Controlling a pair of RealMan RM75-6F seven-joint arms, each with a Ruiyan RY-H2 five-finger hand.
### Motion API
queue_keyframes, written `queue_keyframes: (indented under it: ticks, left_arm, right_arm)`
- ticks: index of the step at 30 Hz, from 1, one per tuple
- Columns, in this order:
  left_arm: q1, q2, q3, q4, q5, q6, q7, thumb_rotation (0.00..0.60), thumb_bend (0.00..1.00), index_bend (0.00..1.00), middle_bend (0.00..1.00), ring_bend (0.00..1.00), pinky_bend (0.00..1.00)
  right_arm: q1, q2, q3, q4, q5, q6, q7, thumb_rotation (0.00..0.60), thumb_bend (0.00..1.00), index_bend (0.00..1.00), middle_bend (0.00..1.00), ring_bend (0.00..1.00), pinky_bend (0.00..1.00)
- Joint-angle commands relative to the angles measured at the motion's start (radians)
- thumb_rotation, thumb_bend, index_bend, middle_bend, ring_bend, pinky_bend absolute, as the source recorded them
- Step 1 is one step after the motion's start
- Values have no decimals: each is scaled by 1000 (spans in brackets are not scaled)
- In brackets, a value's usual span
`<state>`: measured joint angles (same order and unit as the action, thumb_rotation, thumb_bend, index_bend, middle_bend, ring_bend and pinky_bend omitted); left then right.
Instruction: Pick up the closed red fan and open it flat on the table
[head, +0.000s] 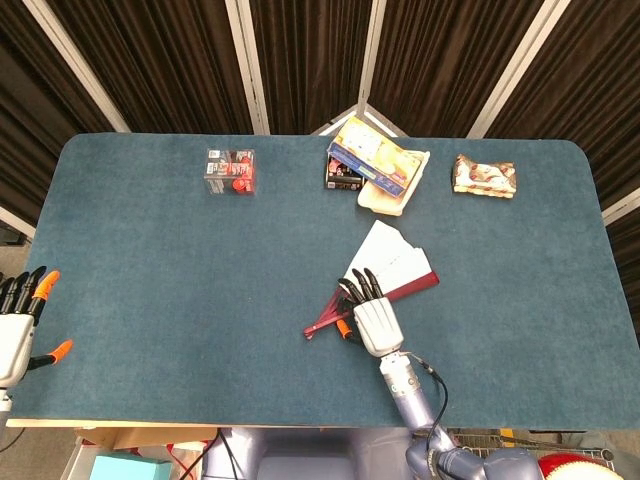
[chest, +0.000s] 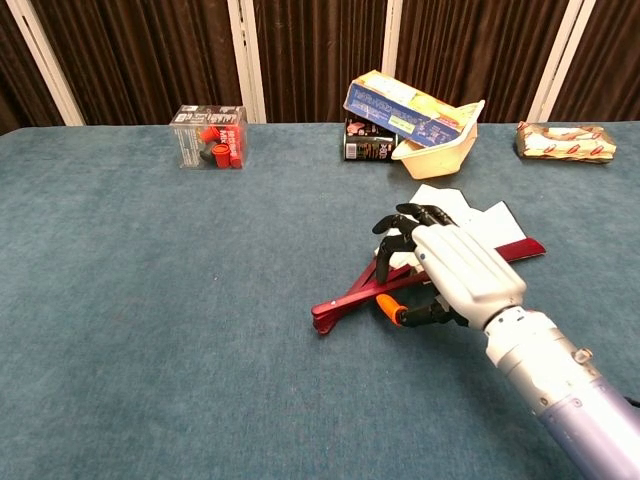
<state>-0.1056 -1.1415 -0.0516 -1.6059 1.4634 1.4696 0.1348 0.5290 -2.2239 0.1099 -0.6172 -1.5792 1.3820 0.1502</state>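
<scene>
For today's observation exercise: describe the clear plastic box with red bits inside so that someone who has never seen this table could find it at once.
Start at the blue table and look along its far edge, by the dark curtains. The clear box stands there alone, left of the cluster made by the blue-and-yellow carton and white tray. It is the only see-through item, with red pieces showing inside.

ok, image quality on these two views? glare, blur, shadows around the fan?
Head view: even light, sharp, no glare; the right hand hides part of the red fan. Chest view: sharp, with only a soft shadow under the right hand; the teal table is matte.
</scene>
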Motion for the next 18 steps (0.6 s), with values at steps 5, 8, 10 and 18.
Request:
queue_keyframes:
  ticks: [5, 8, 10, 18]
  left_arm:
    - [0, 0, 0, 0, 2, 2, -2, 600, 0, 0, 0, 0, 0]
    - [0, 0, 0, 0, 3, 2, -3, 600, 0, 0, 0, 0, 0]
    - [0, -1, 1, 0, 4, 3, -2, 600, 0, 0, 0, 0, 0]
    - [1, 0, 0, -1, 5, 5, -3, 600, 0, 0, 0, 0, 0]
  right_arm:
    - [-3, 17, -7, -22, 0, 1, -17, 600, 591, 660, 244, 76, 37]
    - [0, 25, -6, -36, -2, 8, -20, 600, 620, 679, 247, 76, 37]
    - [10, 41, 0, -58, -9, 21, -28, 600, 636, 688, 247, 76, 37]
    - [42, 132, 39, -213, -14, 41, -60, 600, 676, 728, 255, 76, 37]
